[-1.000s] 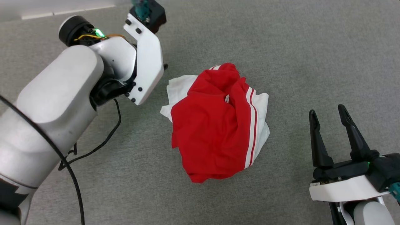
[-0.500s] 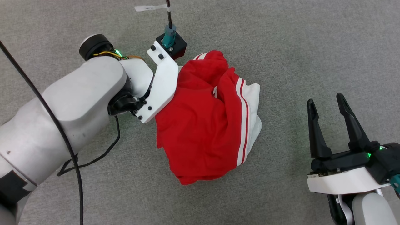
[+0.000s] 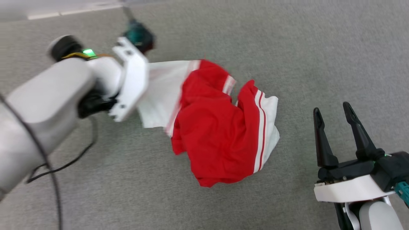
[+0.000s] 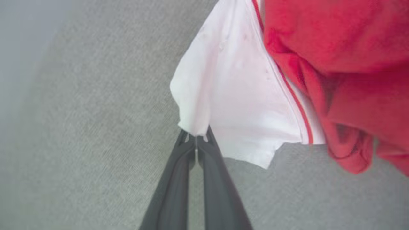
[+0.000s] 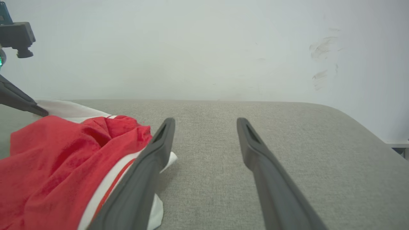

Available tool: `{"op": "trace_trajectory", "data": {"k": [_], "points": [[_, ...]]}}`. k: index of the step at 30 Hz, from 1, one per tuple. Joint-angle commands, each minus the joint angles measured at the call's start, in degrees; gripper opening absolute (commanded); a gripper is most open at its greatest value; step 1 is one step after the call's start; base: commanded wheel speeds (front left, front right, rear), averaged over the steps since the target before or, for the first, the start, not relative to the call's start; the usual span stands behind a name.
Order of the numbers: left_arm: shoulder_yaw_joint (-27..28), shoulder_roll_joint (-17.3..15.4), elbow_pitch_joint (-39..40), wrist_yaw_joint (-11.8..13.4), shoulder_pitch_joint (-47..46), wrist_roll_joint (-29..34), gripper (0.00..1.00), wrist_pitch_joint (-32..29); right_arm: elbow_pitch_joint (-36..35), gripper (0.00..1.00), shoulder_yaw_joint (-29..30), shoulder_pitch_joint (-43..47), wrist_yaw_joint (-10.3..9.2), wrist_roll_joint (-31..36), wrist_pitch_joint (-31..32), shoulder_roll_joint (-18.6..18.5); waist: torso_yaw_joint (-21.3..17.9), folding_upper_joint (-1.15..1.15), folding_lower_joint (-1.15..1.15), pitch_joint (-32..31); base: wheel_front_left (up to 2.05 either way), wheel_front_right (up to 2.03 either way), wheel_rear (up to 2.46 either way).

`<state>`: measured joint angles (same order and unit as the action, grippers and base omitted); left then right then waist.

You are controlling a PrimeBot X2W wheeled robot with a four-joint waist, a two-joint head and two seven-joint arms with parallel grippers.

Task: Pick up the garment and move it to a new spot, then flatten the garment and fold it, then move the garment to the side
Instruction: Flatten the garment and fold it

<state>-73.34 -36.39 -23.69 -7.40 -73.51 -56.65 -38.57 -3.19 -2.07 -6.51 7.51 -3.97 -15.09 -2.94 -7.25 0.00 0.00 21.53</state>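
the left gripper (image 4: 196,139) had its two dark fingers pressed together, clamped on the edge of a white sleeve (image 4: 236,95) of the garment (image 3: 220,140). in the left wrist view the sleeve fanned out from that pinch, ahead of the fingertips and off to their right. a thin red stripe ran along it where the red body began, and the red bulk bunched farther out beyond the sleeve. in the head view the sleeve stretched from the left wrist toward the crumpled red heap, which lay on the grey surface (image 3: 303,48) between the two arms; blur softened that side of the view. the right gripper (image 3: 331,108) stood with its fingers well apart, holding nothing. the garment's other white sleeve, marked with one thin red stripe, lay to the left of the right gripper, near it but apart from it in the head view. a pale wall (image 5: 204,48) rose beyond the surface, ahead of the right fingertips.
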Motion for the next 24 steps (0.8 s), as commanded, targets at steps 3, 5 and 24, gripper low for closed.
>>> {"op": "trace_trajectory", "data": {"k": [3, 5, 24], "points": [[0.0, -4.4, -1.7, 0.0, 2.5, -1.3, 0.00, 0.9, 0.3, 1.00, 0.4, 1.3, -0.04, 0.5, -0.1, 0.1, 2.0, 0.00, 0.00, -2.3, 0.00, 0.00, 0.00], [0.1, -7.0, -3.1, 0.0, 4.1, -2.2, 0.00, 1.2, 0.4, 1.00, 0.4, 1.7, -0.04, 0.7, -0.1, 0.1, 2.4, 0.00, 0.00, -2.8, 0.00, 0.00, 0.00], [6.6, -9.7, -4.3, 8.3, 14.5, -1.4, 1.00, 31.0, -0.8, 1.00, 2.7, -2.6, -0.04, 6.5, -0.1, 0.1, 4.6, 0.00, 0.00, -10.1, 0.00, 0.00, 0.00]]}}
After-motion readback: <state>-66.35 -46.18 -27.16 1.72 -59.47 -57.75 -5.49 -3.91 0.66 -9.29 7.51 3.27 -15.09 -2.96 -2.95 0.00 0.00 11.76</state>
